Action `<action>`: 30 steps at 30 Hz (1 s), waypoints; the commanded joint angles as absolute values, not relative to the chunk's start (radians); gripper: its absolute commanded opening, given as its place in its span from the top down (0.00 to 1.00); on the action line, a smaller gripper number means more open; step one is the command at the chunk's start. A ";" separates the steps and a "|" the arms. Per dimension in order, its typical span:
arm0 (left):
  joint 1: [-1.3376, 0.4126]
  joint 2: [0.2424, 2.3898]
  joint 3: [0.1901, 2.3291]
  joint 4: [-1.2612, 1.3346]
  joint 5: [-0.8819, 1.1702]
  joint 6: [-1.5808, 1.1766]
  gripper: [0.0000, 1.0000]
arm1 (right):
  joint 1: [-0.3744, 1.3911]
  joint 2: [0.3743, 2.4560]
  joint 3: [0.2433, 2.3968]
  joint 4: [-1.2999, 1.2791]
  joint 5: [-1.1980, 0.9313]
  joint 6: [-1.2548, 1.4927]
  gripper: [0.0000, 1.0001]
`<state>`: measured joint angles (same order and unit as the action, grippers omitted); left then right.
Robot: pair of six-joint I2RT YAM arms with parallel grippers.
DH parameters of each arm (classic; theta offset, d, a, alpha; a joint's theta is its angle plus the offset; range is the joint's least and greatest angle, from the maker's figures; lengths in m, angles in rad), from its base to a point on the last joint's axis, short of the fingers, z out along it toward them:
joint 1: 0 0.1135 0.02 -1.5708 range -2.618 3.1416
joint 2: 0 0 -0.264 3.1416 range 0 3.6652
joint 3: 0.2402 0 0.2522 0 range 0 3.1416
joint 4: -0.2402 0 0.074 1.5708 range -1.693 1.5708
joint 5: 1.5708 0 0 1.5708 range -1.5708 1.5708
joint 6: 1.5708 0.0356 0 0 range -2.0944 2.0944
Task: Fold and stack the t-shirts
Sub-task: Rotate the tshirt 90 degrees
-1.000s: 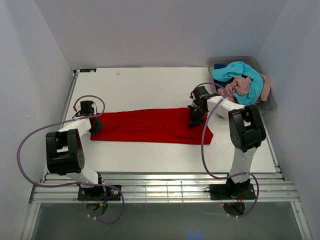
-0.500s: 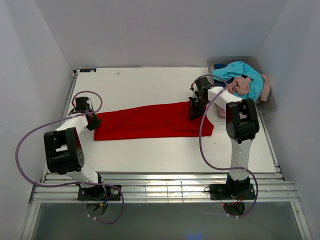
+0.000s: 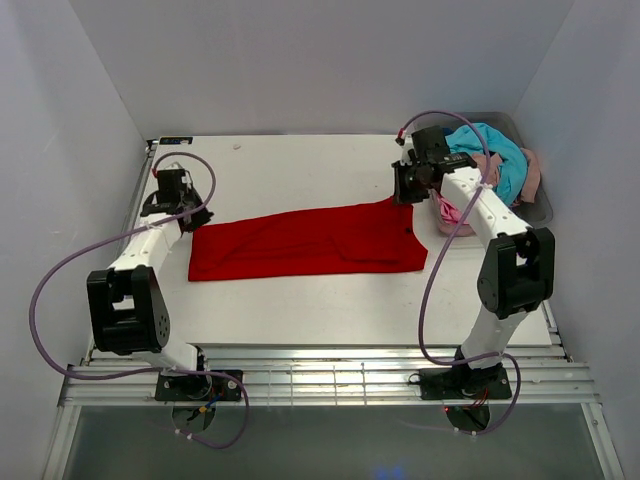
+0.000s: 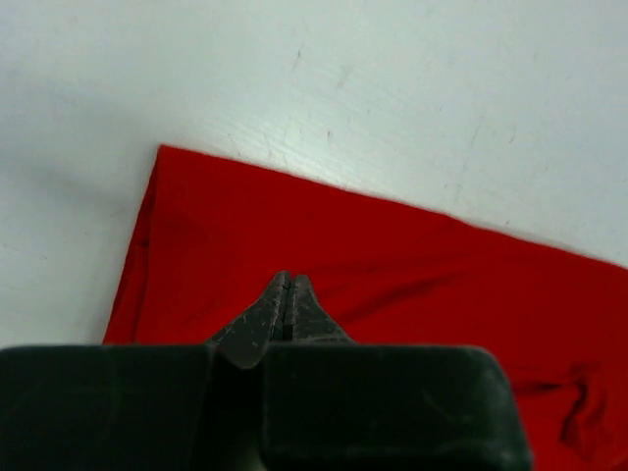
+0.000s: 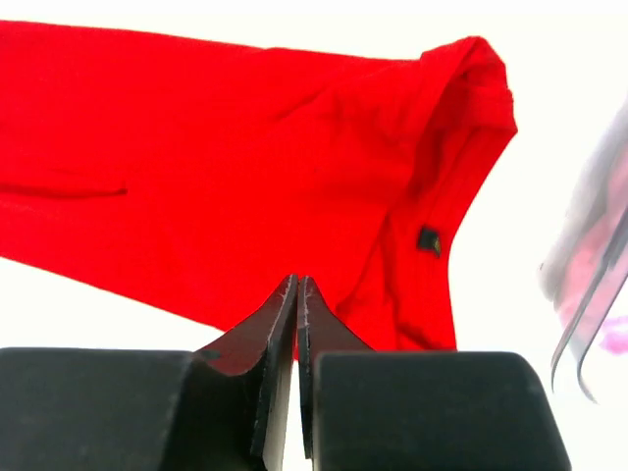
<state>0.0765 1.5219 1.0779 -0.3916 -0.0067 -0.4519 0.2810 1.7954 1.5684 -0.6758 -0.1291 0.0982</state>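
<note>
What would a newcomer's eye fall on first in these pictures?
The bright red t-shirt, folded into a long band across the white table. Then the heap of turquoise and pink t-shirts in the clear bin at the far right corner. The left gripper and right gripper hang shut near the red band's ends.

One plain bright red cloth t-shirt (image 3: pixel 300 242) lies on the white tabletop (image 3: pixel 300 170), across its middle, with one small dark tag (image 5: pixel 428 239) on it. One clear grey plastic bin (image 3: pixel 505 118) stands at the far right corner. In the bin, bunched cloth shows four colours: one turquoise tee (image 3: pixel 495 150), one dusty pink tee, one bright pink tee and one dark blue tee. Anything underneath is hidden. Two white-and-black robot arms stand at the near edge. The left arm (image 3: pixel 130 300) and right arm (image 3: pixel 515 270) each have one two-finger gripper, the left gripper (image 4: pixel 287 285) and right gripper (image 5: pixel 296 285). Two purple cables (image 3: pixel 45 290) loop out, one per arm.
</note>
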 commanded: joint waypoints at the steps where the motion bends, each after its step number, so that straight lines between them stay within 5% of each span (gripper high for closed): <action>1: 0.040 1.568 1.022 -0.443 -0.044 -0.434 1.00 | 0.281 1.773 1.485 -0.690 -0.139 0.123 0.92; 16: 0.017 1.695 0.965 -0.479 -0.136 -0.457 1.00 | 0.336 1.870 1.307 -0.621 -0.183 0.192 0.92; 30: -0.112 1.666 0.850 -0.575 -0.160 -0.649 1.00 | 0.336 2.170 1.592 -0.724 -0.100 0.192 0.92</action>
